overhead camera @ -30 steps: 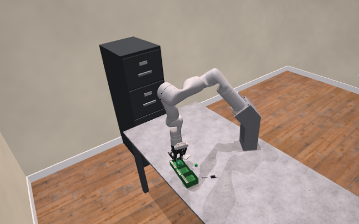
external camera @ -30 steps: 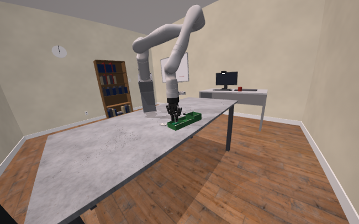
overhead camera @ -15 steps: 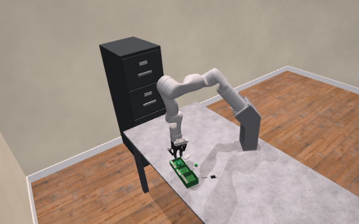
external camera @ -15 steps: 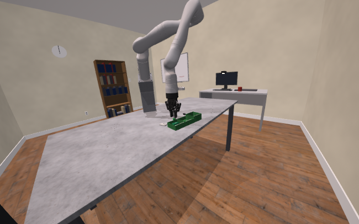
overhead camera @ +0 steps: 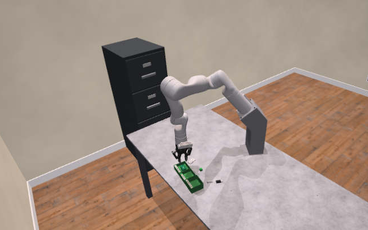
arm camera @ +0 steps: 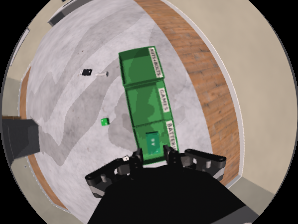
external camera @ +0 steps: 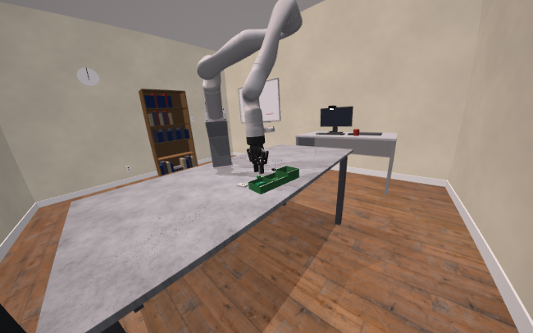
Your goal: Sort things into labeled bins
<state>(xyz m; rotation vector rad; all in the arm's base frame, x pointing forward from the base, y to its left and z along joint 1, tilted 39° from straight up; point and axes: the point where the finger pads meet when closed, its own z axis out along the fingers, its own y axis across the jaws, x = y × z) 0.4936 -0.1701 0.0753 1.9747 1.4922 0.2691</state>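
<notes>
End effector (arm camera: pixel 152 160), fingers parted and gripping nothing, poised above the nearest compartment of the green three-part bin (arm camera: pixel 148 99), which stands near the desk (overhead camera: pixel 265 182) edge. A small green part (arm camera: pixel 152 141) lies inside that compartment: one item judged sorted. The middle and far compartments appear to hold nothing. Beyond, on the desk beside the bin: a green cube (overhead camera: pixel 200 169), a white flat piece (overhead camera: pixel 191 161), a black component (overhead camera: pixel 218 180) and a thin grey pin (overhead camera: pixel 209 181). These four remain to be sorted or left; the labels are partly readable.
</notes>
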